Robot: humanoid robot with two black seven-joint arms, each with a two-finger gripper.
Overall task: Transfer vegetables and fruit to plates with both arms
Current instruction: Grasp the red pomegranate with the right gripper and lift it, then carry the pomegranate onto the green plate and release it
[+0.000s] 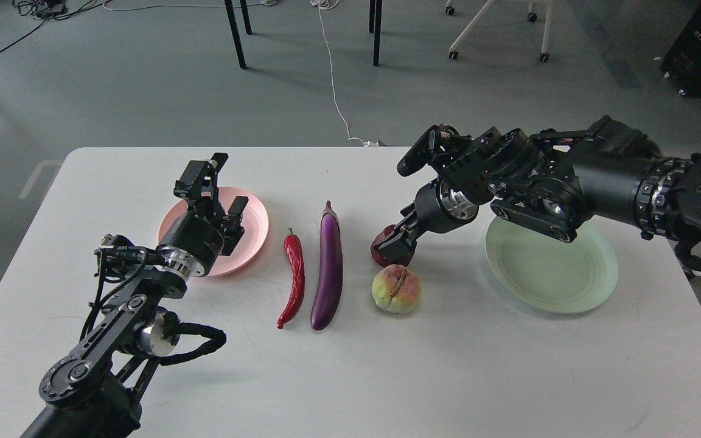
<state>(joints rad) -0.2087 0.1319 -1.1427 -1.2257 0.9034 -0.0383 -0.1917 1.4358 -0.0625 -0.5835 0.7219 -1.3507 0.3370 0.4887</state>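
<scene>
The red chili pepper [294, 277] and the purple eggplant [328, 267] lie side by side mid-table. The peach [397, 290] sits to their right. Just behind it is the pomegranate [378, 244], mostly covered by my right gripper [397, 242], which is down on top of it; its fingers cannot be told apart. The pale green plate [551, 277] lies to the right, partly under my right arm, and holds nothing. My left gripper [216, 190] hovers open and empty over the pink plate [254, 228].
All of this rests on a white table [387, 377]. Beyond its far edge are grey floor, chair and table legs [376, 33] and a white cable. My left arm's elbow stands over the table's front left.
</scene>
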